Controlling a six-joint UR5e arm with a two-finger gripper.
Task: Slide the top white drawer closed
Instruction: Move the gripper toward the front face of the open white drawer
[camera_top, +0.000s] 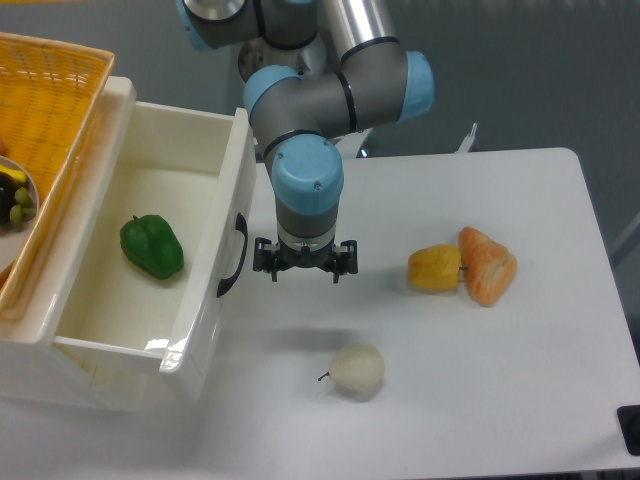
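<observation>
The top white drawer (205, 340) stands pulled out to the right, its deep glossy box open from above. Its black curved handle (233, 256) is on the front panel, facing right. A green pepper (152, 246) lies inside the drawer. My gripper (305, 267) points down over the table just right of the handle, a short gap away from the drawer front and not touching it. Its jaws stand spread apart with nothing between them. The lower drawer is hidden from this view.
A yellow woven basket (50, 110) sits on the cabinet at the upper left, holding a bowl with dark fruit (15, 195). On the table (520, 400) lie a white garlic-like bulb (357, 371), a yellow fruit (435, 268) and an orange bread piece (487, 265).
</observation>
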